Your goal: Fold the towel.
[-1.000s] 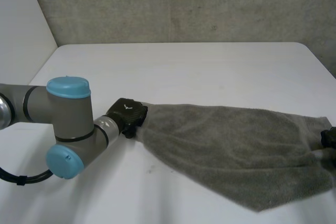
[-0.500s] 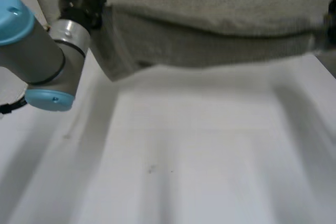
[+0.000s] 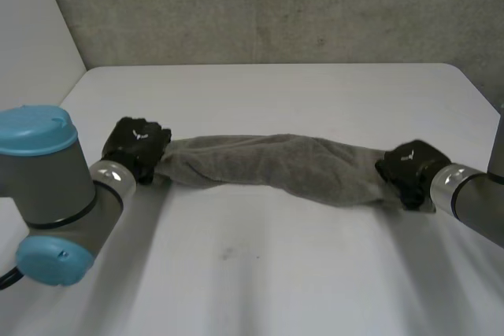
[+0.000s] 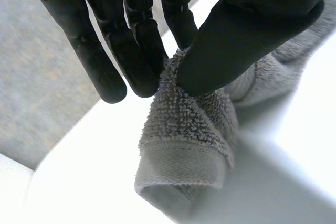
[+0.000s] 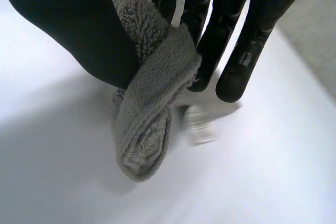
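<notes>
- Half a second ago the towel was stretched high across the head view. Now it is a bunched grey roll low at the white desk, running left to right across its middle.
- Whether its sagging middle rests on the desk I cannot tell.
- The left hand grips the towel's left end, thumb pinching the terry against the fingers, with the hemmed corner hanging past the fingertips.
- The right hand clamps the right end, its woven hem band folded between thumb and fingers.
- Each hand has a small white mark on its back, too small to read.
</notes>
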Controlling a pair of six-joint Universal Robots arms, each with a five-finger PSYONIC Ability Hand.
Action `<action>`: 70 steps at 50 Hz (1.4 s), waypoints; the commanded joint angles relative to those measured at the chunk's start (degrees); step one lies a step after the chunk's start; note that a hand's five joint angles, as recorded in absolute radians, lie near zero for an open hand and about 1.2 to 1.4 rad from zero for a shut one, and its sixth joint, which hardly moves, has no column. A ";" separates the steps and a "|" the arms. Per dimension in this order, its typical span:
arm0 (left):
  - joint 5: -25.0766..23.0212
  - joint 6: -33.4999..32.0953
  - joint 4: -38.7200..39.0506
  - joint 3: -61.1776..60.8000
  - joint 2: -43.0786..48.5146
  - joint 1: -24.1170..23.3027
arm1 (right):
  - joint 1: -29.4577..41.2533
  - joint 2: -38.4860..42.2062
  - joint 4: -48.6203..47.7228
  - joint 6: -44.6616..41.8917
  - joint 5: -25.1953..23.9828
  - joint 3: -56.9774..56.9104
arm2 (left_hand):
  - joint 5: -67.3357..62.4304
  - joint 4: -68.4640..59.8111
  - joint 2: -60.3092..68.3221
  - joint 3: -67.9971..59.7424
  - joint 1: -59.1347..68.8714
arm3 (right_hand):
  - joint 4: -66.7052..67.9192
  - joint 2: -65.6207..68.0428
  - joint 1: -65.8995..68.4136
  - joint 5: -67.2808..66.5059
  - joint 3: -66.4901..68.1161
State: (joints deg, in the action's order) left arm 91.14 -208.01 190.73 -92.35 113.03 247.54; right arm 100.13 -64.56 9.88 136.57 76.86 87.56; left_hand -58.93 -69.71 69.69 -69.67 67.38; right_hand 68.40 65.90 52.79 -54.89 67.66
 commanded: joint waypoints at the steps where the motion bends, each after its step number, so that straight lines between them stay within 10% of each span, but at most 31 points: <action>1: 0.00 -0.02 -6.58 -3.00 -5.18 0.13 | -0.11 -3.47 7.61 -1.65 -0.13 2.09 | -11.07 -10.29 10.31 -10.33 12.62 | 11.60 14.10 27.21 -15.11 12.34; 9: -2.64 -0.02 -16.09 -6.70 -10.38 0.05 | -1.08 -7.33 21.58 -7.37 -0.92 5.25 | -10.92 -10.14 10.17 -10.19 12.47 | 10.99 13.49 26.60 -14.49 11.72; 11: -3.52 -0.20 -17.67 -6.97 -10.82 0.05 | -3.78 -7.51 22.90 -9.47 -0.83 4.73 | -1.16 -0.38 0.41 -0.43 2.72 | -22.96 -20.46 -7.35 19.45 -22.23; 13: -4.74 -0.64 -19.34 -6.53 -11.08 0.22 | -4.58 -7.77 21.68 -9.22 -1.10 4.03 | 28.62 29.40 -29.37 29.35 -27.06 | -35.15 -32.65 -19.54 31.64 -34.41; 18: -4.83 -0.73 -19.25 -4.16 -11.17 1.10 | -5.21 -8.56 16.41 -4.05 -0.83 -0.01 | 41.89 42.67 -42.64 42.62 -40.33 | -55.26 -52.77 -39.66 51.76 -54.53; 38: -4.75 0.24 -14.77 13.86 3.07 3.21 | -4.94 2.06 5.86 20.22 -3.21 -9.69 | 45.77 46.55 -46.52 46.50 -44.21 | -44.70 -42.21 -29.10 41.20 -43.97; 70: -5.01 5.60 -15.12 13.95 7.29 6.90 | -6.00 10.86 -7.51 19.97 -2.77 -6.00 | 46.10 46.88 -46.86 46.84 -44.55 | -28.89 -26.39 -13.28 25.38 -28.16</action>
State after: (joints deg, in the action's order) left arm 86.12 -202.36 175.60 -78.17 120.27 254.53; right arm 94.36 -54.82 2.81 156.71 74.11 82.19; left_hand -10.49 -20.53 20.60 -20.65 20.91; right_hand 32.38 32.20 27.55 -21.13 32.57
